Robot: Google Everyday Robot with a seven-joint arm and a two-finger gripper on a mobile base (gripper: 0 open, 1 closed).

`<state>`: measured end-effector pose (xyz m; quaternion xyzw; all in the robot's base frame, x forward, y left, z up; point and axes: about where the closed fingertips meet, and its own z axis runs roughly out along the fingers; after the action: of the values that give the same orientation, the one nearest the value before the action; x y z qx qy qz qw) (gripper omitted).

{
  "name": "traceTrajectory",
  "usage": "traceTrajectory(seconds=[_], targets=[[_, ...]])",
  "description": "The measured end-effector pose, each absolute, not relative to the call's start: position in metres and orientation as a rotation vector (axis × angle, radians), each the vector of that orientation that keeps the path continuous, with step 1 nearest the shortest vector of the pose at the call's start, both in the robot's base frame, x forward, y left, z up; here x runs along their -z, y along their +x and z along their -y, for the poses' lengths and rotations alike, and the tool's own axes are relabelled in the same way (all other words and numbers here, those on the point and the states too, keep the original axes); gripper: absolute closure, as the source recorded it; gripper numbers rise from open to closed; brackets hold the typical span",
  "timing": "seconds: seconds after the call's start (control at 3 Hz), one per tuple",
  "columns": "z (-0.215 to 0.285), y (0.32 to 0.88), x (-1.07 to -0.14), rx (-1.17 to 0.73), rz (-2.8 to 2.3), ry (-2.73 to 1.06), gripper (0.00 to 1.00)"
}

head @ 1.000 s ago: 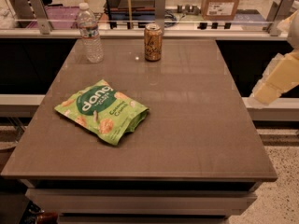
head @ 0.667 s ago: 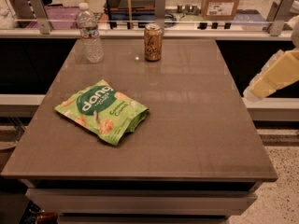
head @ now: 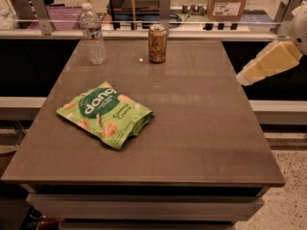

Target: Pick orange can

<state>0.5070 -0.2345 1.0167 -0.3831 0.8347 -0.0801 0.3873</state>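
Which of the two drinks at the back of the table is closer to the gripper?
The orange can, standing right of the clear water bottle. The gripper hangs off the right edge of the table, on the can's side.

Hand (head: 250, 73) aloft at far right

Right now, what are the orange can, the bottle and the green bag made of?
The orange can looks like metal: silver rim, slight sheen. The water bottle seems clear plastic; you see through it, with a white cap. The green bag looks like crinkly glossy plastic film, though that is less sure. The gripper hangs beyond the right edge of the table, touching none of them.
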Motion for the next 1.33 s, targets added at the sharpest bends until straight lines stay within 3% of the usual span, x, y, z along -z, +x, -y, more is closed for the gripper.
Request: traceTrajectory(seconds=[1.0,1.33], targets=[[0.214,0.571,-1.018,-0.018,-1.999,-0.838,0.0],[0.211,0.569,-1.02,-0.017,-1.991,-0.84,0.0]])
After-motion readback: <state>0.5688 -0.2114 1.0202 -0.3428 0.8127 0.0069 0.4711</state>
